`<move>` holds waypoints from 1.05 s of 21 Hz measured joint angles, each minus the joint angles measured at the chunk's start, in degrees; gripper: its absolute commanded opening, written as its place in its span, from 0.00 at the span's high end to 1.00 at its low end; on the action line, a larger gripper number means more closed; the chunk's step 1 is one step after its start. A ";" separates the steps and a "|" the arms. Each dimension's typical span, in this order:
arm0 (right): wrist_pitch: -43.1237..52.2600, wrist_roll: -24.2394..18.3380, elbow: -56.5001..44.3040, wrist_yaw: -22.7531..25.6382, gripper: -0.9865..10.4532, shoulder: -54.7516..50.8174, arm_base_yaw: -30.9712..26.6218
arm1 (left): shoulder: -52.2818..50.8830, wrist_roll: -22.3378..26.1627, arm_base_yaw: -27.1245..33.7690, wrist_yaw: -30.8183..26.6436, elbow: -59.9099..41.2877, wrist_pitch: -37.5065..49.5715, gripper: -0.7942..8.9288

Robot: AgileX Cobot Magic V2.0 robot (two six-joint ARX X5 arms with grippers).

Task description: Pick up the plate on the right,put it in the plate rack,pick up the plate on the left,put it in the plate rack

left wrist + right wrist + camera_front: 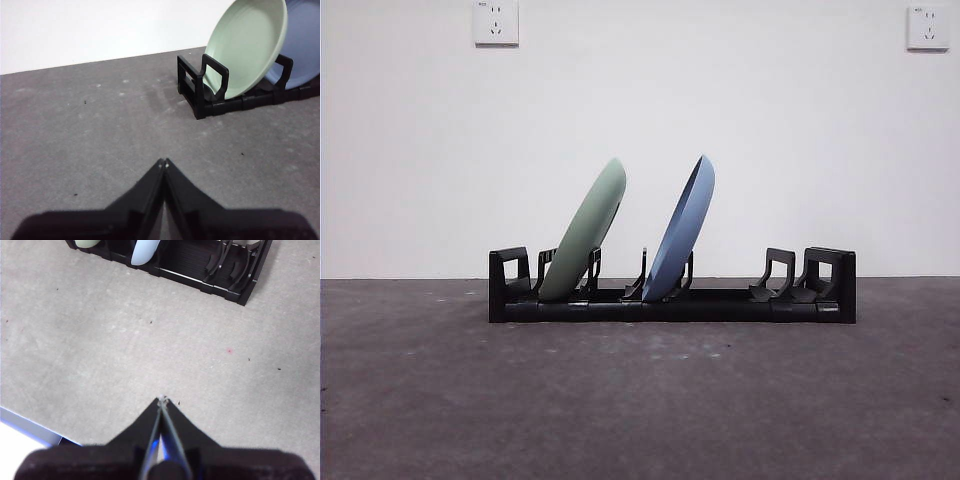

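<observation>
The black plate rack (672,303) stands across the middle of the grey table. A pale green plate (584,232) leans in its left slots and a blue plate (681,230) leans in the slots beside it. In the left wrist view the green plate (247,46) and the blue plate (304,42) stand in the rack (200,90), well away from my left gripper (163,163), which is shut and holds nothing. My right gripper (162,400) is shut and empty too, above bare table a good way from the rack (210,270). Neither arm shows in the front view.
The rack's right-hand prongs (778,272) hold nothing. A white wall with two sockets (496,22) rises behind the table. The table's edge (30,427) shows close to my right gripper.
</observation>
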 measured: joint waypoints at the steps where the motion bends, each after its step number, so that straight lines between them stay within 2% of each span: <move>1: 0.00 0.00 0.00 0.00 0.91 0.00 0.00 | 0.02 -0.28 0.00 0.13 0.00 0.07 0.92; 15: 0.09 -0.02 0.00 0.09 0.91 0.00 -0.04 | 0.57 -0.72 0.00 -0.02 0.00 0.20 0.92; 17: 1.51 -2.08 -0.44 2.29 0.91 -1.46 -1.29 | 0.57 -0.72 0.00 -0.02 0.00 0.22 0.92; 19: 8.07 -4.81 -1.14 2.71 0.91 -5.16 -4.72 | 0.57 -0.72 0.00 -0.02 0.00 0.22 0.92; 22: 26.12 -4.85 -7.23 -2.47 0.91 -15.02 -12.46 | 0.57 -0.72 0.00 -0.02 0.00 0.24 0.92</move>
